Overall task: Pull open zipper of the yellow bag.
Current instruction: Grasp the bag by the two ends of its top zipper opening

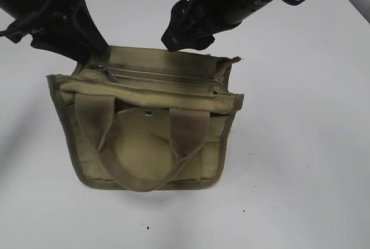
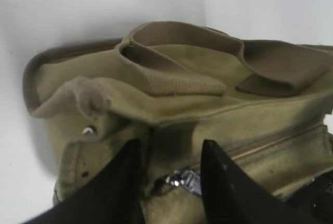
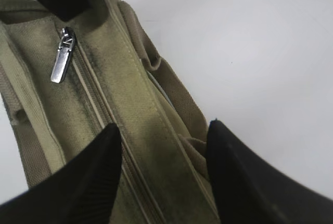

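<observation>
left gripper: jaws partly apart, straddling the pull-tab end of the bag's top; the fabric rises between the fingers, but whether they pinch it i cannot tell.
right gripper: jaws set wider, astride the top panel at the other end of the zipper line; no firm hold visible, cannot tell if it presses the cloth.
table: plain white surface, bag standing on it, a few dark specks.
yellow bag: olive-yellow canvas tote, upright, roughly mid-table, top panel toward the two arms; soft and slumped, darker trim at the edges.
webbing handles: two wide loops, one folded down over the near face, the other on the far side.
zipper: runs along the top panel, looks fully closed; opening not begun, by my reading.
snap button: round metal, on the near face below the zipper; not the target.
pull tab: small silver-grey metal, lying flat on the tape between the left gripper's fingers.
risk, grip: fingers may close on canvas instead of the flat-lying tab.
risk, bag: light, limp body may drag or tip with the pull if the far end is not held down.
</observation>
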Available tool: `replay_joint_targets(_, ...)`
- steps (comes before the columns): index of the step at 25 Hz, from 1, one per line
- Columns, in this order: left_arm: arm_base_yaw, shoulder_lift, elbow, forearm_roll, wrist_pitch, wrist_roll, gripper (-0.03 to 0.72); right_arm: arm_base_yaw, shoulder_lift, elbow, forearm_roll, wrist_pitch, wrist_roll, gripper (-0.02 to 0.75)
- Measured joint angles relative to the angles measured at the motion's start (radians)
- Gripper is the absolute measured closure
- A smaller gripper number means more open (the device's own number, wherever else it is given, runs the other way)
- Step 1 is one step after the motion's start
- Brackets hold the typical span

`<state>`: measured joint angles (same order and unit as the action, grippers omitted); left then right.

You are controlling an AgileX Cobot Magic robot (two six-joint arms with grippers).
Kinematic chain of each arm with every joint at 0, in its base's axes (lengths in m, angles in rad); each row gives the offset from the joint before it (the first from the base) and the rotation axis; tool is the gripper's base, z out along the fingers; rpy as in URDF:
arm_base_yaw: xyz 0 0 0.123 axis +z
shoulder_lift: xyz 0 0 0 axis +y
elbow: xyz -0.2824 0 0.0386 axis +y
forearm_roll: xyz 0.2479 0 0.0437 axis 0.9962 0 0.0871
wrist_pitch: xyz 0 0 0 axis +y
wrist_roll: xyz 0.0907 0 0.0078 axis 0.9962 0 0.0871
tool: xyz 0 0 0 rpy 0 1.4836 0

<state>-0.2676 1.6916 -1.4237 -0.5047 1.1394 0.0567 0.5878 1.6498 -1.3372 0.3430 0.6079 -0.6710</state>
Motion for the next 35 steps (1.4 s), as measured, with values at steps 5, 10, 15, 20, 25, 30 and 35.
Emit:
replay_joint_targets(5,-0.001,0.042,0.000,-0.037,-0.050,0.000,0.387,0.000,0.000,0.000,0.001,0.003,-0.001,0.324)
replay_joint_targets(10,-0.018,0.070,-0.001,-0.082,-0.074,0.017,0.467,0.001,0.000,0.000,0.083,-0.043,-0.063,0.324)
replay_joint_targets(15,-0.032,0.075,-0.001,-0.088,-0.083,0.040,0.671,0.001,0.000,0.000,0.228,-0.075,-0.207,0.324)
replay_joint_targets(20,-0.033,0.023,-0.001,-0.085,-0.058,0.041,0.681,0.025,0.022,-0.001,0.288,-0.071,-0.288,0.324)
replay_joint_targets(25,-0.036,-0.012,-0.001,-0.088,-0.021,0.041,0.682,0.083,0.074,-0.001,0.289,-0.061,-0.308,0.324)
replay_joint_targets(30,-0.037,-0.018,-0.001,-0.099,-0.007,0.041,0.683,0.083,0.091,-0.001,0.291,-0.092,-0.282,0.324)
replay_joint_targets(35,-0.037,-0.019,-0.001,-0.117,0.004,0.041,0.683,0.115,0.111,-0.001,0.303,-0.113,-0.281,0.324)
